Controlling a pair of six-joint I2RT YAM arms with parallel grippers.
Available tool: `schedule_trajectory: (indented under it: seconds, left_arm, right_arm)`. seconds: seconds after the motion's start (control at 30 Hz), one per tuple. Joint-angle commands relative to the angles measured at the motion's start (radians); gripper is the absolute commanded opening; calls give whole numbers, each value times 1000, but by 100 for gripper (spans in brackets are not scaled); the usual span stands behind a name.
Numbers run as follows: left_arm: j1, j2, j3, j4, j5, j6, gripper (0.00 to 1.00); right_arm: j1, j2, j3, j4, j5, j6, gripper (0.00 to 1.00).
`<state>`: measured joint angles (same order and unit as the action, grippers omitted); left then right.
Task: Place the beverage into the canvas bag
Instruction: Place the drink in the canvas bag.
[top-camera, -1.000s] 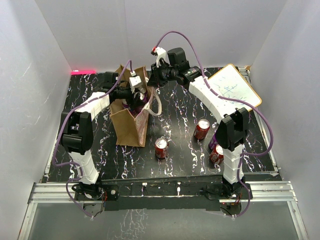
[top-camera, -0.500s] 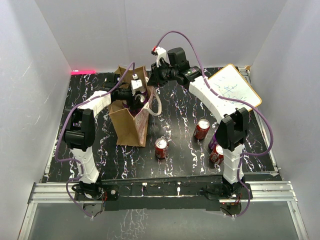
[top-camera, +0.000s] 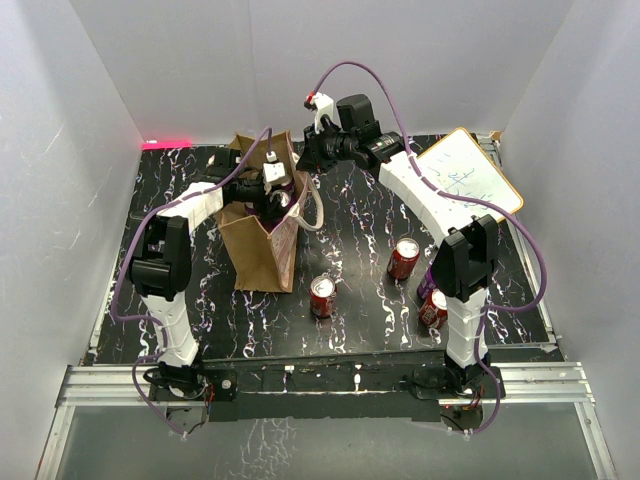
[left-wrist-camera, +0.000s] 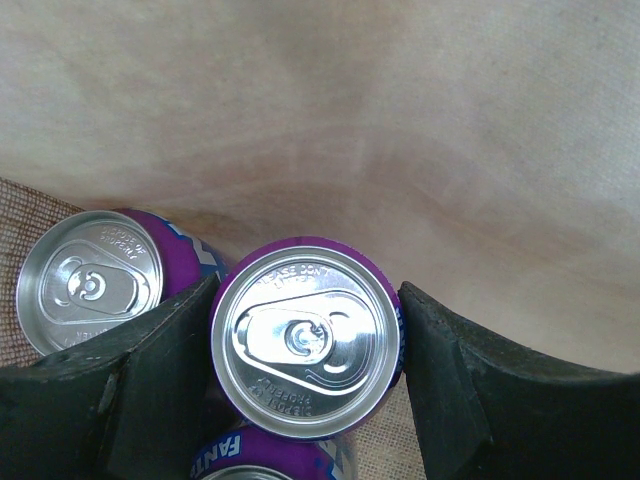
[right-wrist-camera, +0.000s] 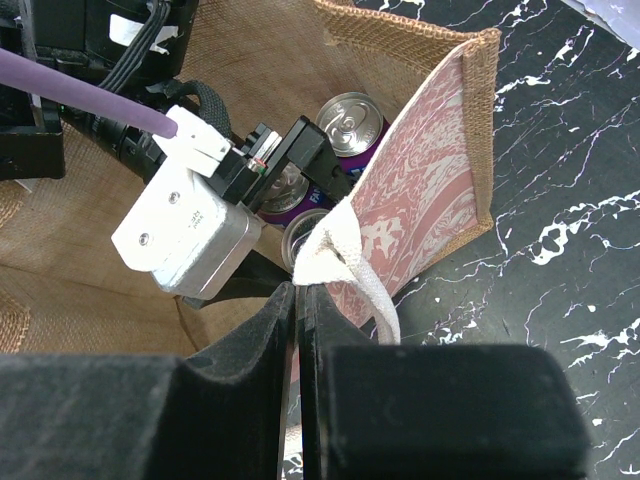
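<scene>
The canvas bag (top-camera: 262, 250) stands open at the back left of the table, with its printed side (right-wrist-camera: 430, 190) toward the right arm. My left gripper (top-camera: 272, 195) reaches down into the bag. Its fingers (left-wrist-camera: 150, 370) press both sides of a purple Fanta can (left-wrist-camera: 305, 335). Two more purple cans (left-wrist-camera: 90, 280) stand beside it on the bag's floor. My right gripper (right-wrist-camera: 300, 295) is shut on the bag's cream handle (right-wrist-camera: 345, 245) at the rim and holds that side up.
Three red cans stand on the black marbled table: one in the middle (top-camera: 322, 296), one right of centre (top-camera: 403, 258), one by the right arm's base (top-camera: 433, 308). A whiteboard (top-camera: 465, 185) lies at the back right. White walls enclose the table.
My left gripper has moved a little to the right and deeper into the bag with the can. The right gripper has kept its hold on the handle.
</scene>
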<state>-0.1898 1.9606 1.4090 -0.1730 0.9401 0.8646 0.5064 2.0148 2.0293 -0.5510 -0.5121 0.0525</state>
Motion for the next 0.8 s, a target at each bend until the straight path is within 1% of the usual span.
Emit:
schedule_trajectory:
  seconds: [0.0,0.13,0.33,0.6,0.77]
  left_arm:
    - [18,-20,-26,61,18,83,38]
    - [16,-27,-39,79,13,78,46]
    - [17,-39,-53,118,4,55,53]
    - [16,-60,-61,148,-8,28,66]
    - [17,-66,-55,151,-13,14,71]
  right_arm:
    - [-6,-1,34,36,-13,-16,8]
    - [-6,-2,30,36,-17,-17,8]
    - [-6,-4,23,36,-23,-22,8]
    - [-8,-2,22,36,-32,-28,8]
    - [-9,1,25,36,-36,-29,8]
